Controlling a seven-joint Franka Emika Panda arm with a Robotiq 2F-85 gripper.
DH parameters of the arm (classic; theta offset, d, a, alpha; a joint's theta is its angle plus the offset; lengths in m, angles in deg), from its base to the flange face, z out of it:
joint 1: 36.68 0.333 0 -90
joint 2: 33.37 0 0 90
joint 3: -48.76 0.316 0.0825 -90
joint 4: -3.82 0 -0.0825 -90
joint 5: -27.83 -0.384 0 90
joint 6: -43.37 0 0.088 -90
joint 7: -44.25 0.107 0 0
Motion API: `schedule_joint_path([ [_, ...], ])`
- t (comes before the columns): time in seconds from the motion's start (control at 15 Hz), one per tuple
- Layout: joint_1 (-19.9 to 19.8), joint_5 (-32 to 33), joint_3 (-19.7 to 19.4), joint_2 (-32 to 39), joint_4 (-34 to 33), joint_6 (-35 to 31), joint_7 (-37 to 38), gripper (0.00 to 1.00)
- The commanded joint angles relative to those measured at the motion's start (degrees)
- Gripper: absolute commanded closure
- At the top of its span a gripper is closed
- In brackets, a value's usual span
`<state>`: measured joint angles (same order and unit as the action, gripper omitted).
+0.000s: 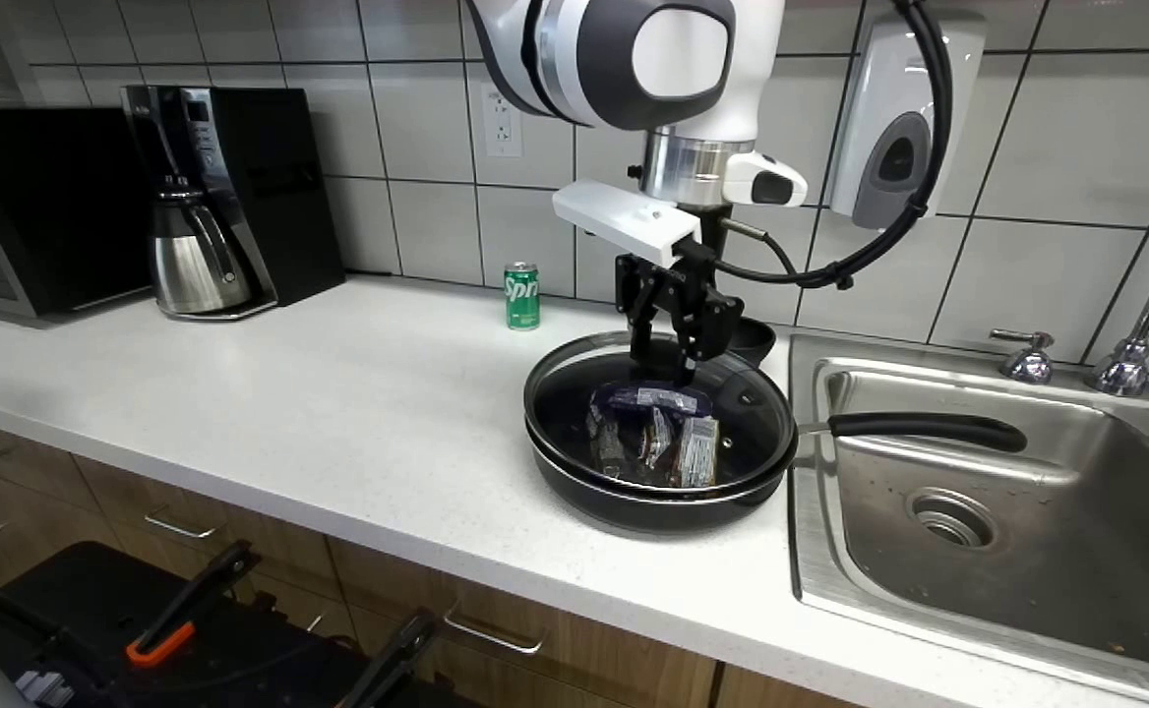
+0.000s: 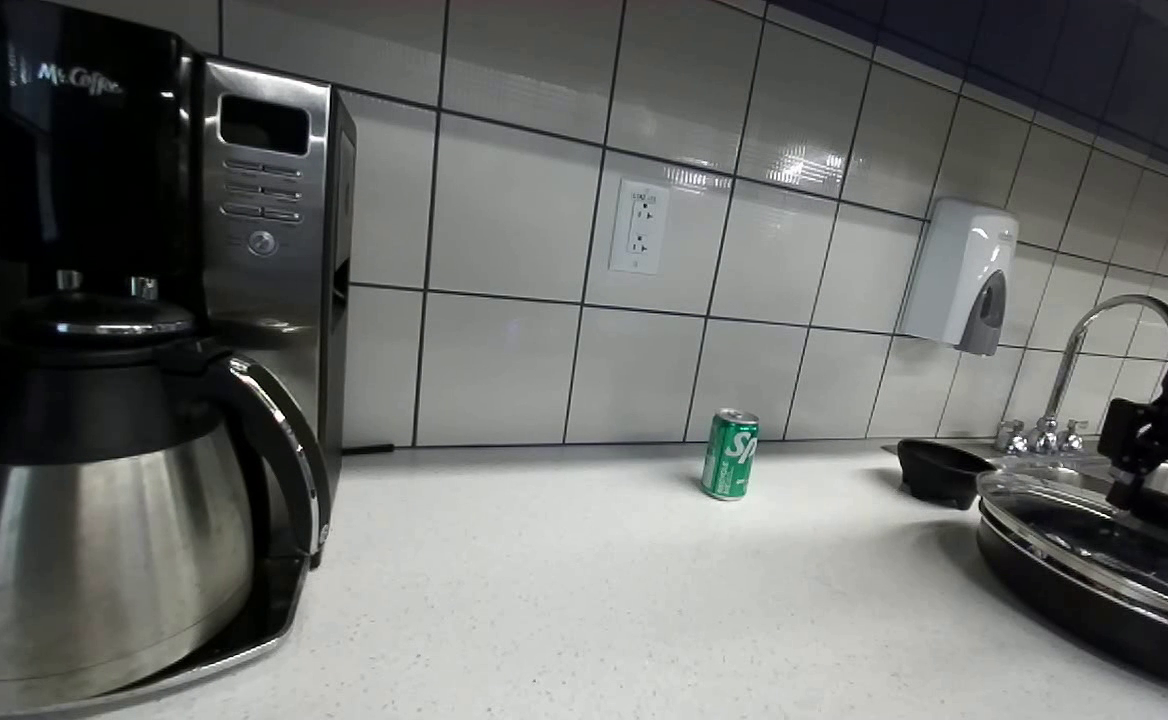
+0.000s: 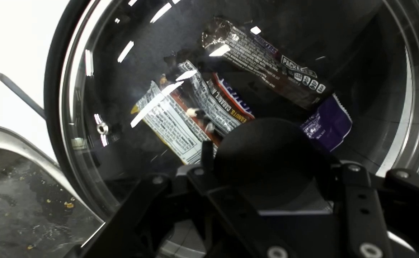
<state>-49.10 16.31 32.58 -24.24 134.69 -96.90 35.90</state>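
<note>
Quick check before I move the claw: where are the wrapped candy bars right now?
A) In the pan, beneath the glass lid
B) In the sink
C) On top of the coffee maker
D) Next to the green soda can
A: the wrist view shows the candy bars through the glass lid, with light glare streaking across them, and an exterior view shows them within the pan.

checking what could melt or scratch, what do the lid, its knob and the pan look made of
Lid: likely clear, glossy glass edged in shiny metal; wrappers show through and highlights streak it.
Knob: matte black, perhaps plastic; barely any shine.
Pan: probably coated metal; black outside with a bright edge; which metal, I can't tell.
</note>
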Motion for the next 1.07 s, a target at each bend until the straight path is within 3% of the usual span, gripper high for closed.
schedule_joint_path([
  [0.0, -1.15, 2.64, 0.84, -1.32, -2.4, 4.24, 1.36, 0.61],
  [1.0, -1.36, 5.05, 0.68, -0.68, -2.93, 5.21, 1.91, 0.61],
])
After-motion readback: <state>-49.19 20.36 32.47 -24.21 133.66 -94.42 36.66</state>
